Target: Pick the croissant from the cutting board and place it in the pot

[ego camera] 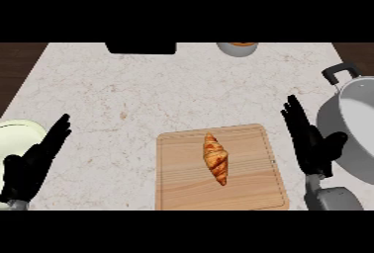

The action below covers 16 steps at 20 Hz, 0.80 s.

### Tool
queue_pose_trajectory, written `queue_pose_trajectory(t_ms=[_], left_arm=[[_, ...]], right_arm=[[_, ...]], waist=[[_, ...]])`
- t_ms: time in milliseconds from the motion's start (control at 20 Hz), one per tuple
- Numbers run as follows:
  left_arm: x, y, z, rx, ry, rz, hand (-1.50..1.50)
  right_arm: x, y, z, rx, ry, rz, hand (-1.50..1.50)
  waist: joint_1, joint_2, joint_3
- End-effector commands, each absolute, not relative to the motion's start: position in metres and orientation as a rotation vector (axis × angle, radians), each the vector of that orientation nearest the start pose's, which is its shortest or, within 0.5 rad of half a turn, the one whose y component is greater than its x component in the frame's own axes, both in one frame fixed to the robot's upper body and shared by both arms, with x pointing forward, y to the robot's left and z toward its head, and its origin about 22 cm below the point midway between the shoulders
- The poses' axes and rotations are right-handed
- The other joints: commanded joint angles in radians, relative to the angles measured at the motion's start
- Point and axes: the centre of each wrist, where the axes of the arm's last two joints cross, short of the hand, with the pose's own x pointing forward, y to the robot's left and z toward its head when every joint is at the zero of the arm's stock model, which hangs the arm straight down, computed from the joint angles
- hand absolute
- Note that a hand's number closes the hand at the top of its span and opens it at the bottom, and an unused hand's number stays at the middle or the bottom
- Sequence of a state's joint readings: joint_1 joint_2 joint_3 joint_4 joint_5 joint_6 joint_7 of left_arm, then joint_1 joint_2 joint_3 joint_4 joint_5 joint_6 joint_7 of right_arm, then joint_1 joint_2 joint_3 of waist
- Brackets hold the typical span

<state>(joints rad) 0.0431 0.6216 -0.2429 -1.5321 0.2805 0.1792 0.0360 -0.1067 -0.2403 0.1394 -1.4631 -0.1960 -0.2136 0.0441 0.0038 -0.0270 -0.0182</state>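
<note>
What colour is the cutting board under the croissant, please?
Light tan wood with a fine grain; the cutting board shows in the head view, under the croissant.

The croissant (214,158) lies on the cutting board (179,183) between my open hands: left hand (33,163) near the plate (18,133), right hand (310,141) beside the pot (354,128).

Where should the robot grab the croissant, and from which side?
Probably around the thick middle of the croissant, coming from above and from the right. It lies flat and lengthwise on the cutting board, so its long sides are free, and the open right hand is nearest, beside the pot.
</note>
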Motion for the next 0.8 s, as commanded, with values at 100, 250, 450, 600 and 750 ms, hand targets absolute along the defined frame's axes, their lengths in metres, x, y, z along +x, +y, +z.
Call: queue_pose_trajectory(t_ms=[100, 250, 450, 600, 750], left_arm=[[0.255, 0.299, 0.051, 0.233, -1.55, -0.154, 0.0], [0.275, 0.289, 0.083, 0.181, -1.69, -0.062, 0.0], [0.281, 0.279, 0.077, 0.142, -1.636, -0.002, 0.0], [0.281, 0.265, 0.074, 0.151, -1.63, 0.028, 0.0], [0.297, 0.276, 0.095, 0.155, -1.629, 0.058, 0.0]], right_arm=[[0.309, -0.219, 0.059, -0.064, -1.666, 0.439, 1.5], [0.331, -0.204, 0.102, -0.059, -1.787, 0.784, 1.5], [0.347, -0.213, 0.083, -0.316, -1.807, 1.107, -1.5], [0.352, -0.215, 0.052, -0.123, -1.907, 1.145, -1.5], [0.375, -0.202, 0.077, -0.061, -1.948, 1.232, -1.5]], waist=[[0.041, 0.032, 0.018], [0.106, 0.04, 0.016], [0.062, 0.046, 0.019], [0.04, 0.042, 0.021], [0.025, 0.035, 0.019]])
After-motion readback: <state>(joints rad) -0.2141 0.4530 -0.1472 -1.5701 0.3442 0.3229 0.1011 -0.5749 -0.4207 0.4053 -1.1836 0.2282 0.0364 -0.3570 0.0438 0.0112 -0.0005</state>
